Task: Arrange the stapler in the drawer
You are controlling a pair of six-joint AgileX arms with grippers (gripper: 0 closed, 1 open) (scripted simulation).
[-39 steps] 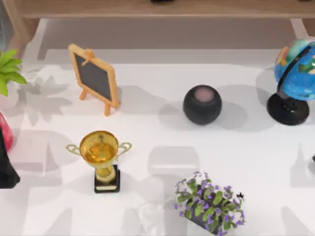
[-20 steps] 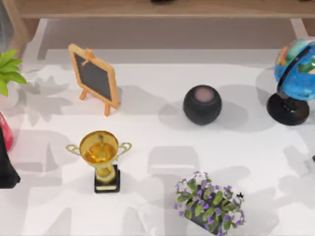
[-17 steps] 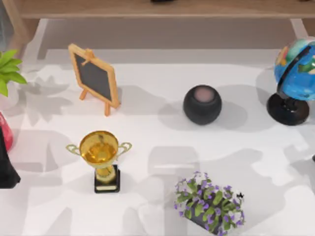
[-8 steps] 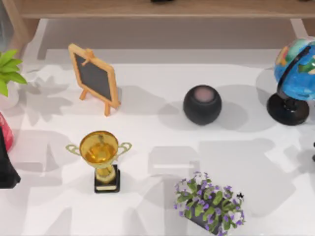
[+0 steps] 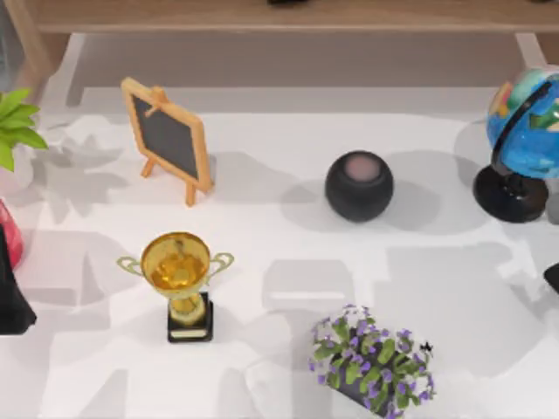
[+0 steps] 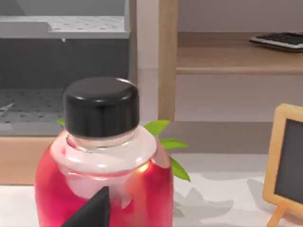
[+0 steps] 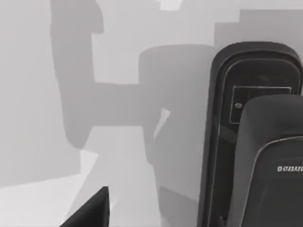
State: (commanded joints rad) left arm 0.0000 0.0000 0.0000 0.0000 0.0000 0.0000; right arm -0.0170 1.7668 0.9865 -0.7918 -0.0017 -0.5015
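The stapler (image 7: 255, 142) is black and glossy with faint lettering on its top, and it lies on the white table close under my right wrist camera. One dark fingertip (image 7: 90, 213) of my right gripper shows beside it, apart from it. In the top view a dark shape (image 5: 552, 278) at the table's right edge marks where that arm is. My left gripper (image 5: 9, 301) is parked at the left edge, just in front of a red bottle (image 6: 102, 175). A grey unit with perforated floors (image 6: 61, 56) stands beyond the bottle; I cannot tell whether it is the drawer.
On the table stand a small chalkboard easel (image 5: 168, 138), a dark round speaker (image 5: 359, 186), a globe (image 5: 524, 131), a gold trophy (image 5: 179, 279), a pot of purple flowers (image 5: 371, 360) and a green plant (image 5: 16, 122). A wooden shelf (image 5: 288, 16) runs along the back.
The dark shape at the top view's right edge has grown and come further in. The shadows on the right side of the table have shifted. The left arm is still.
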